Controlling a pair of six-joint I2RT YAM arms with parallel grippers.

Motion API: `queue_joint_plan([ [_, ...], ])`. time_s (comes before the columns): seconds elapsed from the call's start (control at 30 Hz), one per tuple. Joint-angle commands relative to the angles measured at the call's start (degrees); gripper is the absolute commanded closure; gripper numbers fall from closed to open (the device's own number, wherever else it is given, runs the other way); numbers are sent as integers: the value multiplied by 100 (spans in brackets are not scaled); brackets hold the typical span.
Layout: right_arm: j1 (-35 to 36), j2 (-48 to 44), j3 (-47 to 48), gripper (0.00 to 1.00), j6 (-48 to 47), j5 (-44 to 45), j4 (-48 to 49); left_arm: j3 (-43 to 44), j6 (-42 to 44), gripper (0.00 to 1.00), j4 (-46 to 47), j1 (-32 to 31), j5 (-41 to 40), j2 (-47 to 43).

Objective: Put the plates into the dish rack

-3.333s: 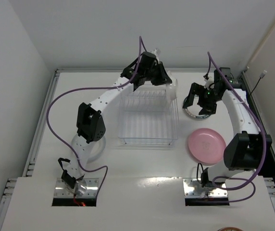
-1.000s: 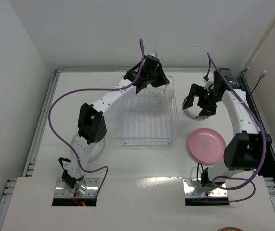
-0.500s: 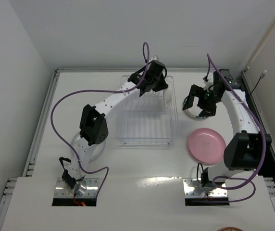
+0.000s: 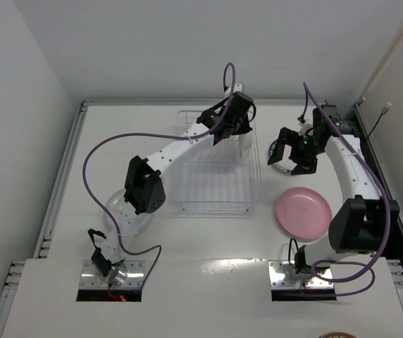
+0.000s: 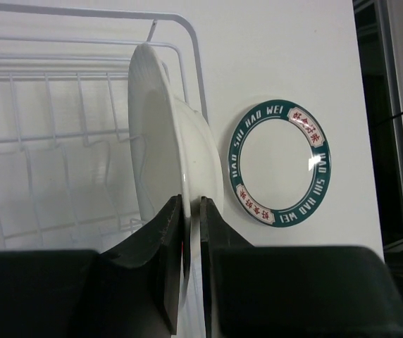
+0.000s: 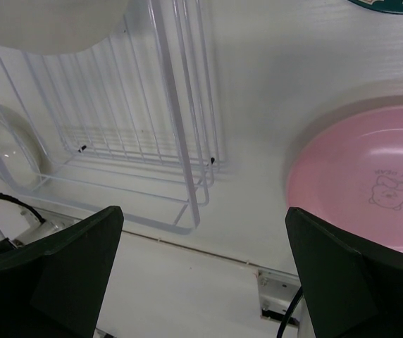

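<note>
left gripper clamped on the rim of the pale plate, which stands on edge inside the dish rack by its right wall; teal-rimmed plate lies flat on the table just right of the rack.

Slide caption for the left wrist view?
Left fingers pinch a pale plate on edge at the dish rack; teal-rimmed plate lies flat beside it.

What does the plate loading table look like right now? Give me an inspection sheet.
Surface: white table, no spills seen.
Job's things: pale plate on edge over the dish rack, right side; teal-rimmed plate and pink plate flat right of it.
Also the job's: round white plate left of the rack.
End effectors: left end effector shut on the pale plate's rim; right end effector open above the teal-rimmed plate.
Cables: purple cables loop off both arms.
Surroundings: white walls.
</note>
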Motion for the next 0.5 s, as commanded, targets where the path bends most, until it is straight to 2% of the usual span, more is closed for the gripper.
queue_joint_plan([
  [0.0, -21, -193, -68, 0, -30, -85, 77, 105, 493, 100, -644, -91, -645, 268],
  [0.33, -21, -122, -297, 0, -30, -533, 306, -79, 652, 100, -512, -258, -504, 322],
  [0.47, -21, 123, -191, 0, -30, -533, 376, -229, 599, 100, -722, -310, -740, 322],
])
